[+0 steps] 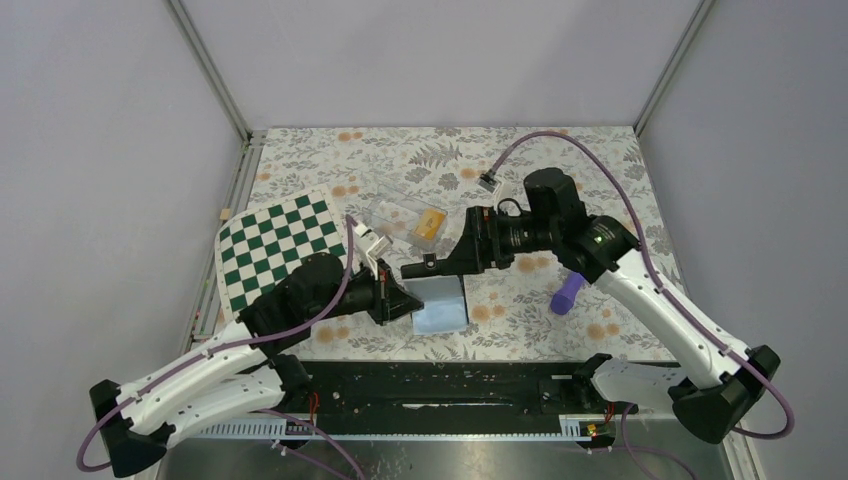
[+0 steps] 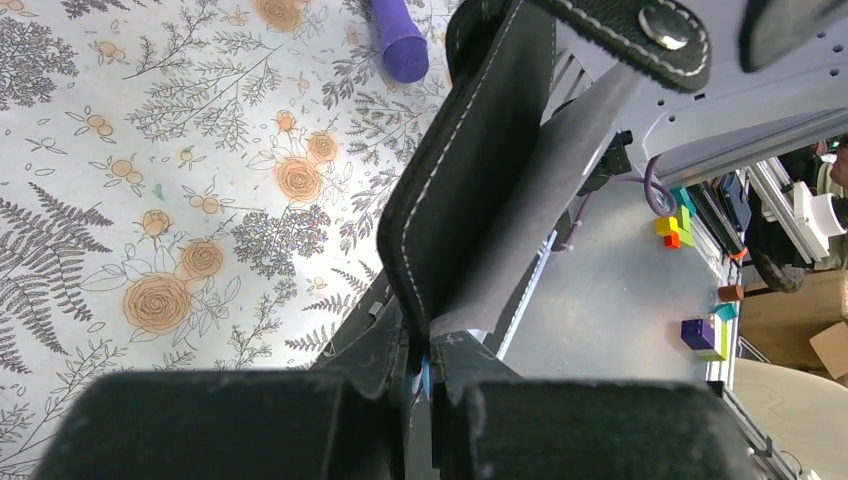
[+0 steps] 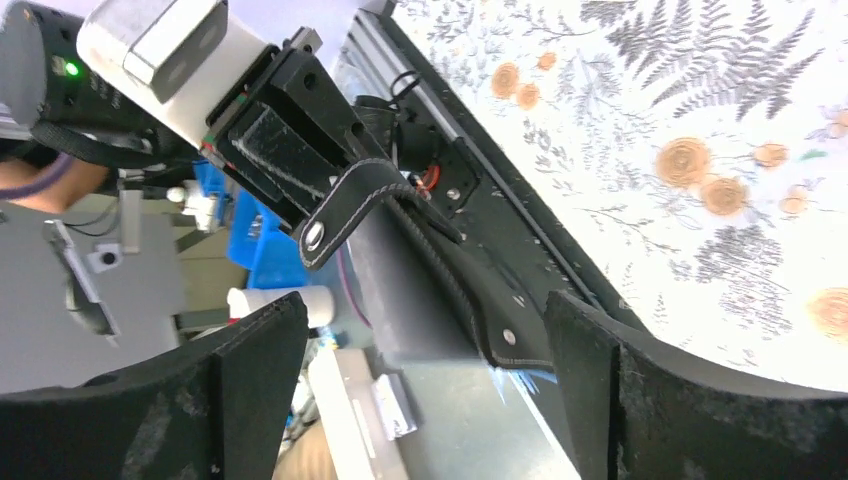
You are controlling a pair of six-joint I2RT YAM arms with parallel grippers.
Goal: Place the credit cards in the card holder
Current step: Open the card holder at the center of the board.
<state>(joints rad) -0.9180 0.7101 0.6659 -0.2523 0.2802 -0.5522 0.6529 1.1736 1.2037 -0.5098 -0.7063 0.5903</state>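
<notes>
left gripper (image 2: pixel 425 385) clamped on the card holder (image 2: pixel 470 180), mid-frame, wallet open. right gripper (image 3: pixel 425 400) jaws apart, empty, just beside it. credit cards (image 1: pixel 432 225) sit in the clear box (image 1: pixel 392 210), above centre. None loaded yet; pick and insert remain.

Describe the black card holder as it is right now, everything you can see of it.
The card holder is a small black wallet, leather-like, with white stitching along its edges. It is open near the table's front edge: the black flap stands on edge, a pale blue-grey lining spreads beside it. A strap tab with a round metal snap sticks out, unfastened. The left gripper has its jaws shut on one edge. The right gripper is close, jaws open, not gripping it.
</notes>
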